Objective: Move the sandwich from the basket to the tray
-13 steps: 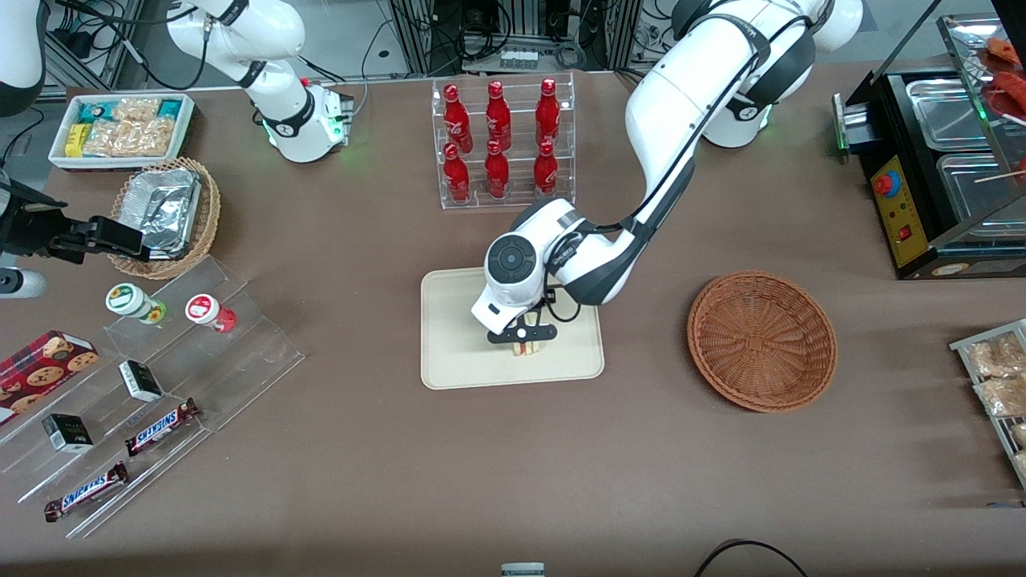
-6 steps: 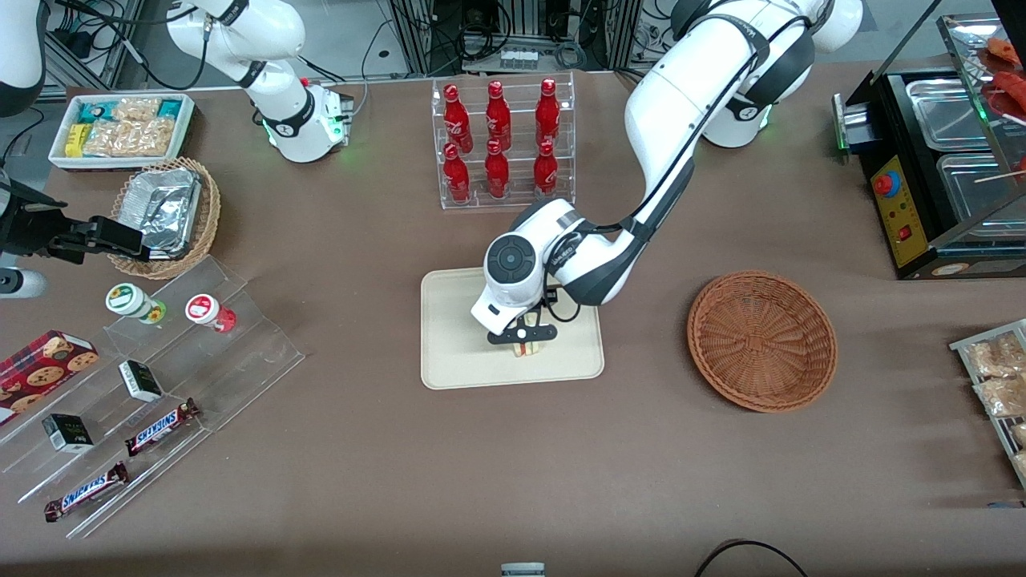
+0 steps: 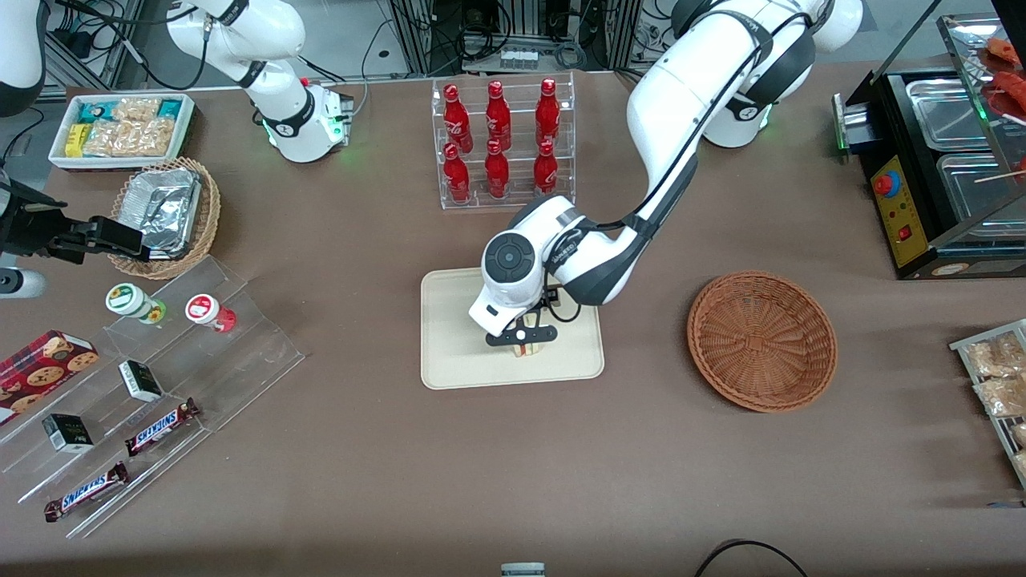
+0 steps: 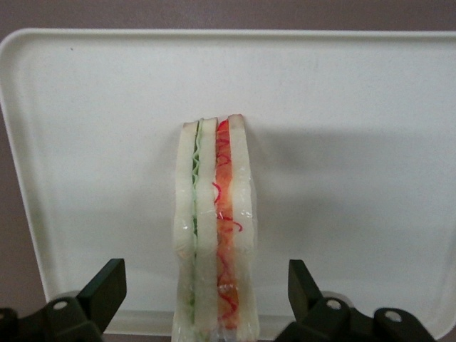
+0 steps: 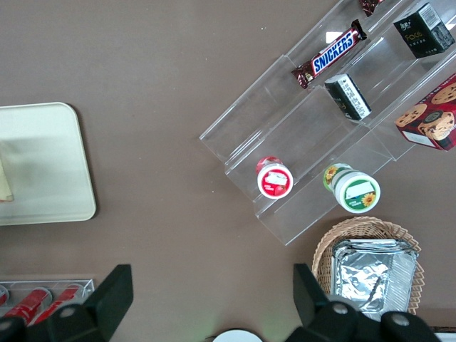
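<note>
The sandwich [image 4: 214,228] stands on its edge on the cream tray [image 4: 342,107], a wedge of white bread with green and red filling in clear wrap. In the front view it [image 3: 526,350] shows just under my gripper [image 3: 521,336], on the part of the tray [image 3: 453,344] nearer the front camera. My gripper [image 4: 206,285] is open: its fingers [image 4: 107,281] stand well apart on either side of the sandwich with clear gaps, not touching it. The reddish-brown wicker basket [image 3: 761,340] lies empty toward the working arm's end of the table.
A clear rack of red bottles [image 3: 501,144] stands farther from the front camera than the tray. Stepped acrylic shelves [image 3: 160,377] with snacks, a paler wicker basket with foil containers [image 3: 164,212] and a white tub of packets [image 3: 120,128] lie toward the parked arm's end. A black food warmer [image 3: 938,168] stands at the working arm's end.
My wrist has shifted very slightly away from the front camera and up. The sandwich stays in the same place on the tray.
</note>
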{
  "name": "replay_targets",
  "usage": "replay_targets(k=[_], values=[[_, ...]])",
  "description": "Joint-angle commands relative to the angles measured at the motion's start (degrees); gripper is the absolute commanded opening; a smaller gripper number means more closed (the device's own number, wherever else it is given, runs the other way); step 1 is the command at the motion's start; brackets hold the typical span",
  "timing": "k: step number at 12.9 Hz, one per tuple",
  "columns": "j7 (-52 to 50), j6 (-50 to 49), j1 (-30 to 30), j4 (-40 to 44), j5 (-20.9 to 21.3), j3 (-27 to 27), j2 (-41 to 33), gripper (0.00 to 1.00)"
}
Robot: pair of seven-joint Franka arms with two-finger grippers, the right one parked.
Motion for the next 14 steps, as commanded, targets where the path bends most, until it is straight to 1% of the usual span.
replay_targets(k=[1, 7, 8, 9, 11, 12, 14], values=[[-0.8, -3.3, -0.6, 2.9, 0.7, 0.6, -1.3, 1.0], [-1.2, -8.7, -0.4, 2.9, 1.0, 0.7, -6.9, 1.0], [-1.0, -9.1, -0.1, 2.9, 0.5, 0.9, -8.7, 1.0], [-0.4, -10.3, -0.1, 2.5, 0.1, 3.2, -10.6, 1.0], [1.0, -12.0, -0.1, 1.8, -1.9, 6.8, -13.1, 1.0], [3.8, -12.4, 0.0, 0.6, -3.2, 8.9, -14.4, 1.0], [14.0, -12.3, -0.1, -5.7, -10.6, 16.1, -20.0, 1.0]])
